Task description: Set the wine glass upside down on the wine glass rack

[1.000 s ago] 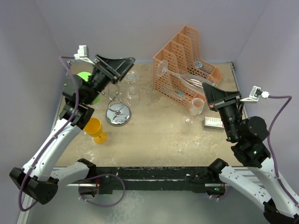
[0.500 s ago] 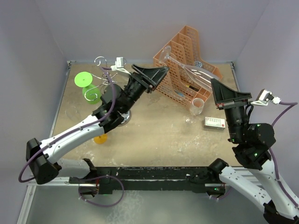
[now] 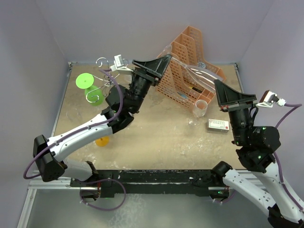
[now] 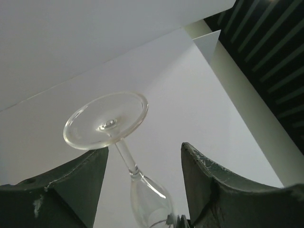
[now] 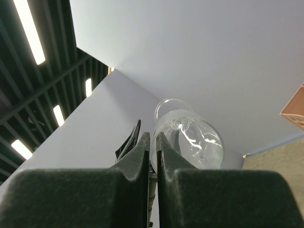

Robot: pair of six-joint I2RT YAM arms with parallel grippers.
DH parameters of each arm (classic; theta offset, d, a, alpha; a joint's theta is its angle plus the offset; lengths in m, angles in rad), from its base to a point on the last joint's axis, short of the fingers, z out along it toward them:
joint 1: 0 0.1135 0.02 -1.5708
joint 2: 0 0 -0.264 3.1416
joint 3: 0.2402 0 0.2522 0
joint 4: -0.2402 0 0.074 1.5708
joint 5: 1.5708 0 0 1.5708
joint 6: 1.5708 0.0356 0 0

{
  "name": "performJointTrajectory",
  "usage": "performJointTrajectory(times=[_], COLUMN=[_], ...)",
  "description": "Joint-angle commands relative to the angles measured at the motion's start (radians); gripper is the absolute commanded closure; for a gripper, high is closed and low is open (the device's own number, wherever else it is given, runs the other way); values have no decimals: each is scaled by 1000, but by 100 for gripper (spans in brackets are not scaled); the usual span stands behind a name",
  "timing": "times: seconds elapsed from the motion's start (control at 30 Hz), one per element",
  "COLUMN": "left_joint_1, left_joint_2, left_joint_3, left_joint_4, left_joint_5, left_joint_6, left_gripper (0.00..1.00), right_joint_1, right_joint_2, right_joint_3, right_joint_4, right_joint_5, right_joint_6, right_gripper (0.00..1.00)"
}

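My right gripper [image 3: 217, 83] is shut on the bowl rim of the clear wine glass [image 3: 192, 71] and holds it in the air over the orange organiser, foot toward the left. In the right wrist view the bowl [image 5: 192, 140] sits just behind the closed gripper [image 5: 153, 136]. My left gripper [image 3: 153, 61] is open at the glass's foot. In the left wrist view the foot [image 4: 107, 121] is at the tips of the gripper [image 4: 142, 148] and the stem runs between the wide-apart jaws without touching them. The silver wire rack [image 3: 103, 66] stands at the back left, its base hidden by my left arm.
An orange mesh file organiser [image 3: 185, 59] stands at the back under the glass. A green plastic glass [image 3: 86, 81] is at the rack. A yellow glass [image 3: 101, 141] shows under my left arm. A pink cup [image 3: 201, 105] and a small box [image 3: 218, 124] lie near my right arm.
My left arm swung from the rack to the right and its open gripper rose to the glass's foot. My right gripper tilted the glass so its foot moved up and back.
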Motion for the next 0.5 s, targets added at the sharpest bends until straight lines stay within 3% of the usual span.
performJointTrajectory(times=[0.0, 0.3, 0.4, 0.47], left_joint_1=[-4, -4, -4, -4], left_joint_2=[-13, -6, 5, 11], left_joint_3=[38, 52, 71, 86], left_joint_4=[91, 62, 43, 38], left_joint_5=[-68, -105, -120, -129], left_joint_6=[24, -19, -19, -10], left_gripper=[39, 44, 58, 62], right_joint_1=[-1, -1, 1, 0], right_joint_2=[-3, 11, 20, 27], right_joint_3=[-1, -11, -30, -44], right_joint_4=[103, 161, 194, 215], right_joint_5=[-38, -102, -130, -144], right_joint_6=[17, 12, -6, -23], right_gripper=[100, 100, 100, 100])
